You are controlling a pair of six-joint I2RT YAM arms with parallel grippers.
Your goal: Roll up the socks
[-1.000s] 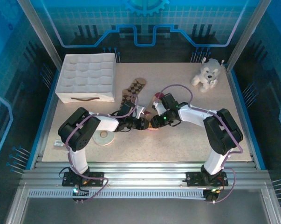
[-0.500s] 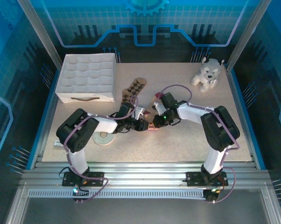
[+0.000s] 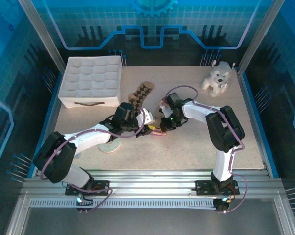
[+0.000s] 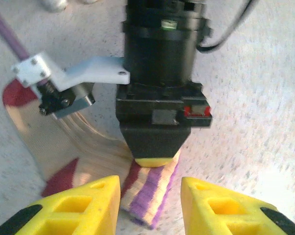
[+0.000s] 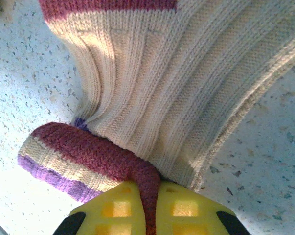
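Pinching: right gripper (image 5: 147,198) clamps the folded cuff of the striped sock (image 5: 186,73), mid-table (image 3: 196,142).
Left gripper (image 4: 150,193): spread, at cuff's 9 o'clock.
Argyle sock (image 3: 141,93): flat, 11 o'clock.
Handling: soft, limp, light; hold cuff edge.

- A robotics lab cell, walled in by blue patterned panels (image 3: 152,29).
- Aluminium rails (image 3: 152,182) at the near edge carry two bolted robot arms (image 3: 220,129).
- A speckled surface (image 3: 186,147) sits inside the frame.
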